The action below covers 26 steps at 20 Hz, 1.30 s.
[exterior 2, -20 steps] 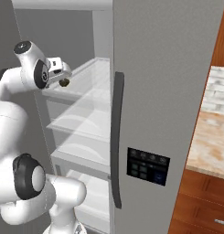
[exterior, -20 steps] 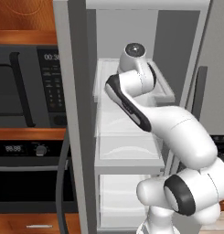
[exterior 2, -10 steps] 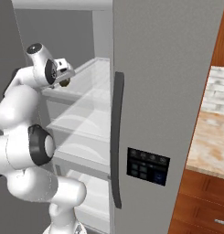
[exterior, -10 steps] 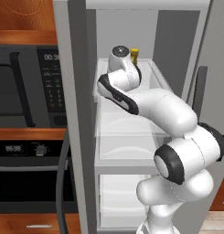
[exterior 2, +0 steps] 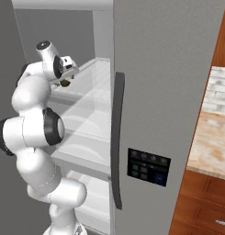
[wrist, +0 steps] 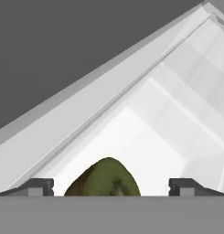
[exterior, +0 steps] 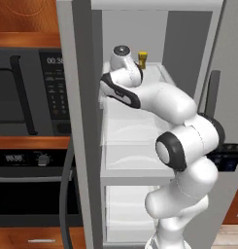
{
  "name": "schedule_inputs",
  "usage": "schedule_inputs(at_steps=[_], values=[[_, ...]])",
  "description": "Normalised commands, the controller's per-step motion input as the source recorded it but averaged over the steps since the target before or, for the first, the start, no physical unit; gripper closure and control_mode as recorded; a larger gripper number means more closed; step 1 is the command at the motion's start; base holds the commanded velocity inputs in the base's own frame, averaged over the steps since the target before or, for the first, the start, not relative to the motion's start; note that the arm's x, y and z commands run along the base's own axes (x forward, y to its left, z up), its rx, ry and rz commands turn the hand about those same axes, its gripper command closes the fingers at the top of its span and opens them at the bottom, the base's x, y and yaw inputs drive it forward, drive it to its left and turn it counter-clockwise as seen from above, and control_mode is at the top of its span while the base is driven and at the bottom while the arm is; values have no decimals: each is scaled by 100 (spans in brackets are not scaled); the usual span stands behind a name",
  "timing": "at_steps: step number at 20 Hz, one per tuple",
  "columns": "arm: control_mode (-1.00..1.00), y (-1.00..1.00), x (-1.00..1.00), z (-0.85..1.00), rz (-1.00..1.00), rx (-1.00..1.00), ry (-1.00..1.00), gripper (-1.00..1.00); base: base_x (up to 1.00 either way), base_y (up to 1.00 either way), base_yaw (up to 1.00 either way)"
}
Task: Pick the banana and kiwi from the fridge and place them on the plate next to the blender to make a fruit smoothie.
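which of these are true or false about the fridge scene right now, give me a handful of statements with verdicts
1. The end effector has its fingers spread wide apart. True.
2. The kiwi sits between the two fingertips in the hand view. True.
3. The kiwi is already clamped and lifted off the shelf. False: the fingers stand well clear of it on both sides and it lies on the white shelf.
4. The fridge is closed. False: it stands open, with the arm reaching inside.
5. A small yellow-gold jar stands on the upper shelf behind the arm. True.
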Motion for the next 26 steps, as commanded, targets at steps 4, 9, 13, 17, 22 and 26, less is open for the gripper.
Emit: schedule_inputs(at_steps=[4,9,13,17,22,26], values=[[-100,-1,-3,-46,0,0,0,100,0,0,0],[-100,-7,-49,-20,-2,2,-8,100,0,0,0],[-100,-53,-100,7,-9,16,-22,100,0,0,0],[-100,-62,-100,1,-7,22,-10,100,0,0,0],[-100,-44,-100,-18,-13,22,-8,100,0,0,0],[-100,-23,-100,-2,-14,18,0,100,0,0,0]])
